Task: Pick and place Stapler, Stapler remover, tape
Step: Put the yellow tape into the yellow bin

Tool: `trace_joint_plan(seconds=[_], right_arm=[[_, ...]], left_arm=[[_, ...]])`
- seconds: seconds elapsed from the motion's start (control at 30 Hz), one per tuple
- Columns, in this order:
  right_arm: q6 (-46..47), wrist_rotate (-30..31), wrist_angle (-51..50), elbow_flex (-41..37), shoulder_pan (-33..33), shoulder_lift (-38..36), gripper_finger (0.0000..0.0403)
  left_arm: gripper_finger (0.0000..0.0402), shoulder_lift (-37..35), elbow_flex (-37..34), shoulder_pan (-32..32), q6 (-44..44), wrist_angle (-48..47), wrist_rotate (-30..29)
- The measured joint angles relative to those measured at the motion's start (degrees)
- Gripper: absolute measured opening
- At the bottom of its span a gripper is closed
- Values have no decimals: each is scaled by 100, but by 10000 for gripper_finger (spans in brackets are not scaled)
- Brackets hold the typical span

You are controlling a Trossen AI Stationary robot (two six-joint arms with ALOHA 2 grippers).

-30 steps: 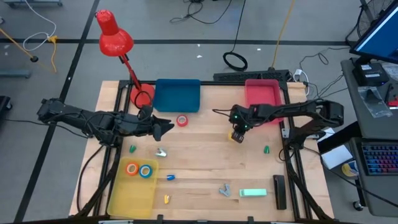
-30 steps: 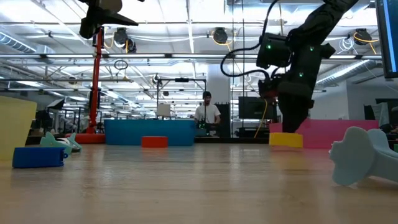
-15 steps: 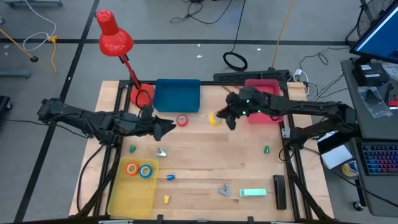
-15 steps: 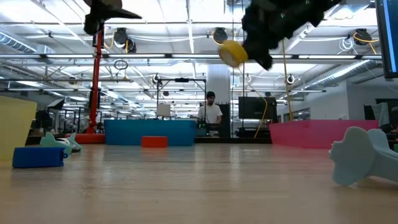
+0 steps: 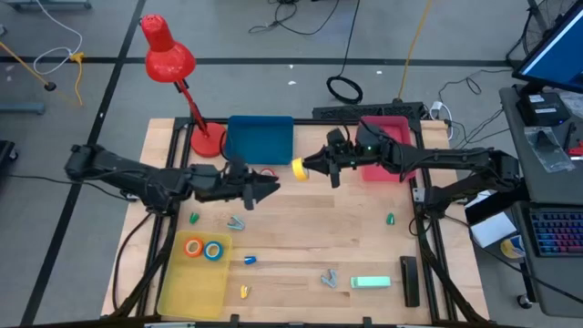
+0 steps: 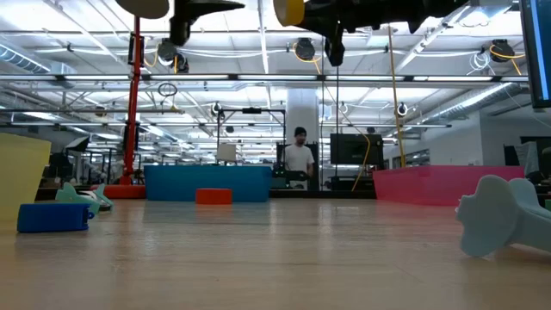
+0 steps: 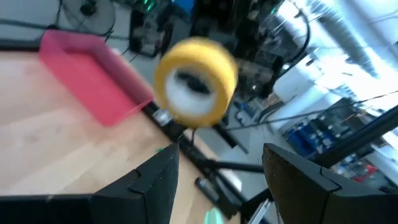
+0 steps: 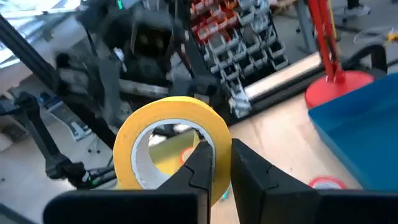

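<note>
Since a second ago my right gripper [image 5: 305, 168] has lifted the yellow tape roll [image 5: 299, 169] off the table and carried it left, high above the far centre, just right of the blue bin [image 5: 260, 138]. Jaws nearly shut, pinching the ring's wall, one finger inside the hole. My left gripper [image 5: 270, 189] has advanced right to meet it, jaws wide, empty. Roll judged light, stiff, smooth-sided; best taken across the wall. Red tape roll [image 5: 267, 171] lies beneath, on the table.
</note>
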Motion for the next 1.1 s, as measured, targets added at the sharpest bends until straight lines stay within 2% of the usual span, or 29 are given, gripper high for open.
trace_joint_plan(seconds=[0.4, 0.9, 1.0, 1.1], right_arm=[[18, 175, 95, 0, 129, 62, 24], [407, 155, 662, -2, 302, 583, 24], [410, 141, 678, -2, 304, 619, 24], [388, 109, 668, 1, 298, 616, 27]], left_arm=[[230, 622, 20, 281, 121, 1141, 402], [226, 950, 367, 572, 230, 1009, 866], [194, 948, 367, 619, 157, 932, 1099], [124, 948, 365, 648, 106, 917, 1517]])
